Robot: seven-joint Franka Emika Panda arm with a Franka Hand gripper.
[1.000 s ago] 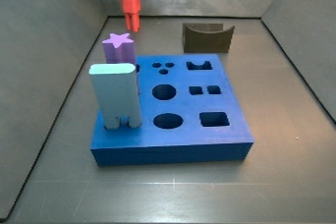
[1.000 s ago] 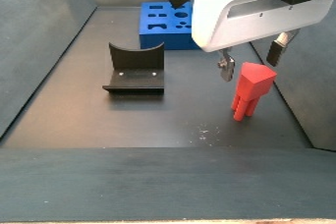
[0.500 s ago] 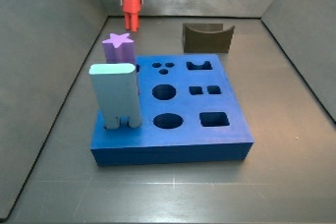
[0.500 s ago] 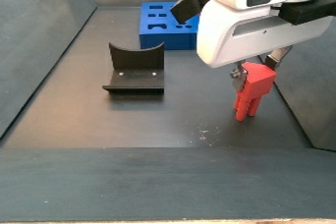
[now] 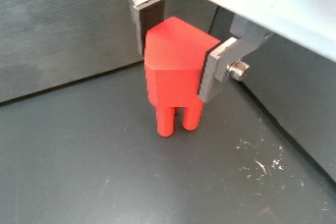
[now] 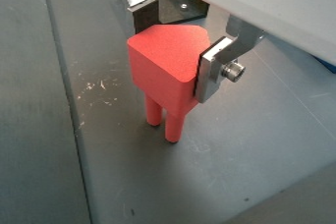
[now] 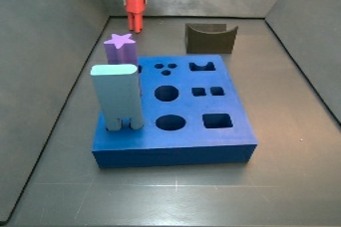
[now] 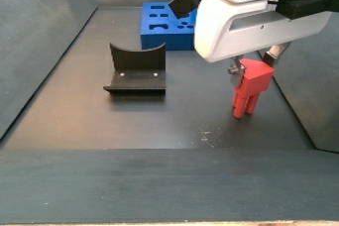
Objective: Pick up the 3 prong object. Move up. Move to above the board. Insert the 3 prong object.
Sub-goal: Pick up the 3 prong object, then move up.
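Note:
The 3 prong object (image 5: 178, 66) is a bright red peg standing upright on the dark floor; it shows in both wrist views (image 6: 164, 66) and both side views (image 7: 134, 14) (image 8: 249, 89). My gripper (image 5: 184, 51) straddles its wide top, with one silver finger (image 5: 221, 63) pressed on one side and the dark pad of the other against the opposite side. The prongs show below the fingers, at or just above the floor. The board (image 7: 186, 109), royal blue with shaped holes, lies apart from the gripper, mid-floor; it also shows in a side view (image 8: 153, 34).
A tall light-blue block (image 7: 116, 97) and a purple star-topped peg (image 7: 122, 46) stand in the board's edge holes. A dark brown curved piece (image 7: 210, 38) (image 8: 135, 69) sits on the floor beside the board. Grey walls enclose the floor; one is close to the peg.
The gripper has come down from above the red peg to around its top, and the fingers have closed in on it. The peg has shifted slightly.

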